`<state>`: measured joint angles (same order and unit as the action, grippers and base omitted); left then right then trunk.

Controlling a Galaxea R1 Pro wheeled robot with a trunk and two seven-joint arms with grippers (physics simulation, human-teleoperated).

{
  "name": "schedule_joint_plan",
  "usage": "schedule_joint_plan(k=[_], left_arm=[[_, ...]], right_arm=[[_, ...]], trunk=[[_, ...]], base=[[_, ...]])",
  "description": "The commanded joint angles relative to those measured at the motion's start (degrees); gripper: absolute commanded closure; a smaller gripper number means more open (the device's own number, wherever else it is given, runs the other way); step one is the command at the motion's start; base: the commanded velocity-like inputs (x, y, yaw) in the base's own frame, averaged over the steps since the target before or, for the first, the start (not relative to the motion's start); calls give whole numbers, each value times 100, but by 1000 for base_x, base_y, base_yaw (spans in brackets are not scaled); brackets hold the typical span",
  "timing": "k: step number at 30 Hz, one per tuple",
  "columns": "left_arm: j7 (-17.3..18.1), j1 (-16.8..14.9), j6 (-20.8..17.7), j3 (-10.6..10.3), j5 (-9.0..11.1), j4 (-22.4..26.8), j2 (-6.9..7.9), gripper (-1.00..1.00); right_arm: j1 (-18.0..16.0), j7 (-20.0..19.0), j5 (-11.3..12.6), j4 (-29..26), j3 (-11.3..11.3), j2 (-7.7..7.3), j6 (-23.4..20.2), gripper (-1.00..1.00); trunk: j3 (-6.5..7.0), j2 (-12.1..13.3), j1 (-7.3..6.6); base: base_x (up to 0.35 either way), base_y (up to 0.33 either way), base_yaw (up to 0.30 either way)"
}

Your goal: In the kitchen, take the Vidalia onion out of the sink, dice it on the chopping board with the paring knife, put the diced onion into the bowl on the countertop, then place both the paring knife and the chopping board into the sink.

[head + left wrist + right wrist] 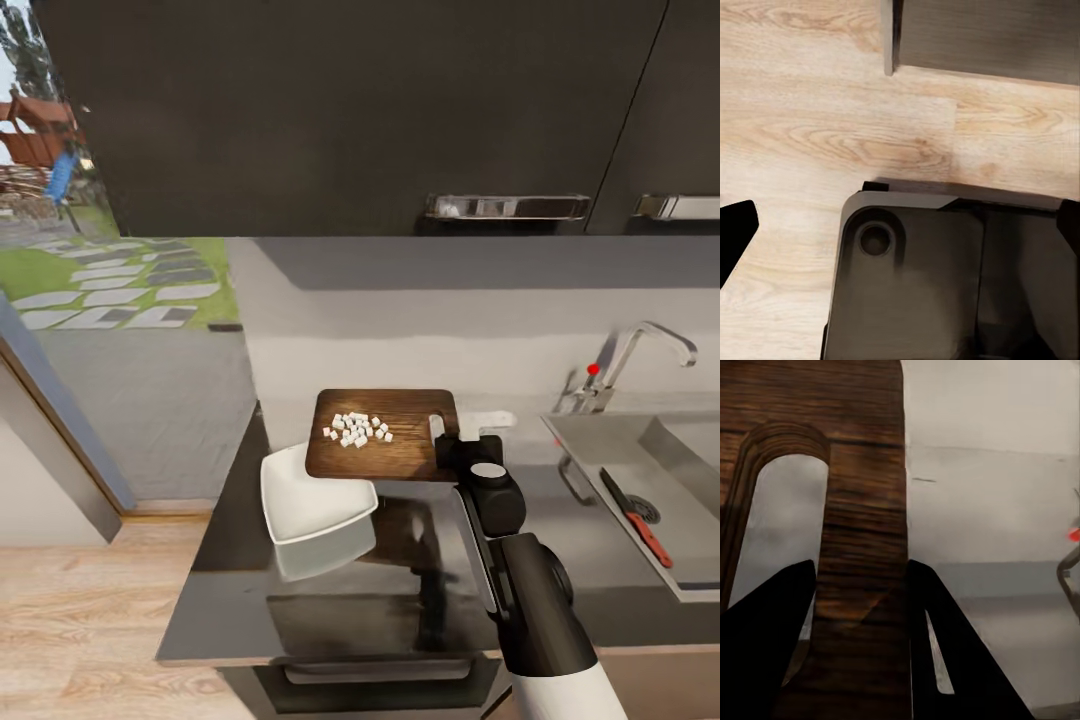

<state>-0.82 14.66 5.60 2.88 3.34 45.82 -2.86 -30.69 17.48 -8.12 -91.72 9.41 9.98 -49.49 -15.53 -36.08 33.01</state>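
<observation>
The right gripper point(462, 432) had its jaws closed on the handle end of the chopping board point(395, 455), the two dark fingers point(765, 637) pinching the strip of wood beside the slot. The board sat lifted at the centre of the head view, its left edge over the white bowl point(312, 498), with the diced onion point(357, 429) still in a loose heap on top. The main risk seemed to be tipping too sharply or off-line, which could scatter cubes past the bowl onto the countertop point(230, 590); a one-ended grip might also let the board twist. Whether the left gripper was open or closed could not be told. The paring knife point(634, 517) lay in the sink point(600, 440) at lower right. The counter was glossy grey, with dark cabinets above and a pale wood floor point(817, 112).
</observation>
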Motion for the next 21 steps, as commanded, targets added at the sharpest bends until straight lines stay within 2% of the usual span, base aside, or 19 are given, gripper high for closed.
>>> schedule_joint_plan(k=[1,5,21], left_arm=[[-6,2,9,2,35,5,-3,-100],[-6,2,11,-2,35,6,-2,-100],[-6,2,12,-1,35,6,-1,-100]], right_arm=[[-7,-6,-57,-3,8,2,-43,100],[-7,-7,-50,-3,8,2,-43,100],[-7,-76,-49,153,8,2,45,100]], trunk=[[2,-7,2],[20,-7,2],[22,-7,2]], base=[[0,288,0],[0,160,0],[0,33,0]])
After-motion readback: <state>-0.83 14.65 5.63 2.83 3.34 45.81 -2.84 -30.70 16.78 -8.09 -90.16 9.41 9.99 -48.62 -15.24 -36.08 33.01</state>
